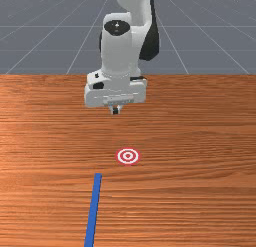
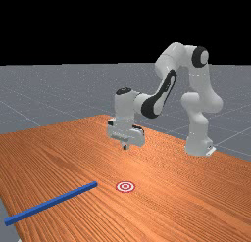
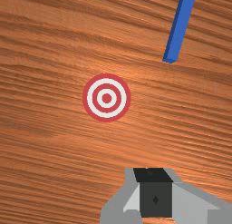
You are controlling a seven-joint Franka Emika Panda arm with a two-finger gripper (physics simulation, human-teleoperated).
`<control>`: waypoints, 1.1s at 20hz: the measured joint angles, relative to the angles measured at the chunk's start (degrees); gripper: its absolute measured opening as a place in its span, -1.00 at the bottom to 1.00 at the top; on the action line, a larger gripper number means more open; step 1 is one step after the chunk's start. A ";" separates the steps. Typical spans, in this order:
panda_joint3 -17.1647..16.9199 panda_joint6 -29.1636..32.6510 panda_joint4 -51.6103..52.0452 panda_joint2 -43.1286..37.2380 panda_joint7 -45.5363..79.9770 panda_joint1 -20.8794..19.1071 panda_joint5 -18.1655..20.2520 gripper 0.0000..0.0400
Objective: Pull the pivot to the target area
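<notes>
- Clearly straight and slim, the blue bar (image 3: 182, 30) is a long box shape with flat faces, a squared end and one side a darker blue; no grain or pattern marks its colour.
- It lies on the desk (image 2: 63, 153), near the target (image 1: 128, 163) but apart from it. In the far view it runs from the desk's edge to the target's left.
- The target is a flat round disc, red with white rings around a red centre. In the front view it sits to the right of the bar's nearby end and slightly closer to the arm (image 2: 169, 91).
- The arm is smooth and rounded, white with black sections at its joints.
- The pincer (image 1: 115, 111) is closed, its two tips together, holding nothing. It hangs above the desk, touching neither bar nor target, and is nearer the arm's base than both.
- The desk is orange-brown wood with fine, dark, wavy grain.
- Beyond it lies a grey floor (image 2: 29, 96) with thin pale lines, under a black backdrop.
</notes>
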 joint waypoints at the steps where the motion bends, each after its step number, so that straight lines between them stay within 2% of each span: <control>1: -0.54 -0.24 0.56 0.44 0.70 0.07 0.39 -1.00; 5: -2.13 -0.28 1.40 1.40 4.23 -1.14 1.83 -1.00; 6: -1.84 -0.63 1.82 1.82 -0.72 -1.83 0.65 -1.00; 7: 3.74 -3.48 4.70 3.46 -27.56 -8.34 7.67 -1.00; 10: 6.05 -8.78 14.24 9.33 -30.11 -11.10 11.74 -1.00; 11: 1.76 -10.27 17.81 11.05 -21.39 -6.16 1.17 -1.00; 13: 1.89 -13.93 24.03 14.64 -21.33 -6.35 1.33 -1.00; 14: 1.54 -8.56 21.56 13.68 -17.71 -5.99 2.56 -1.00; 19: 2.16 -15.74 38.99 23.83 -18.28 -6.76 2.97 -1.00; 21: 3.65 -18.10 43.75 26.51 -21.07 -8.15 4.63 -1.00; 22: 3.12 -18.26 44.66 27.09 -20.39 -7.70 3.78 -1.00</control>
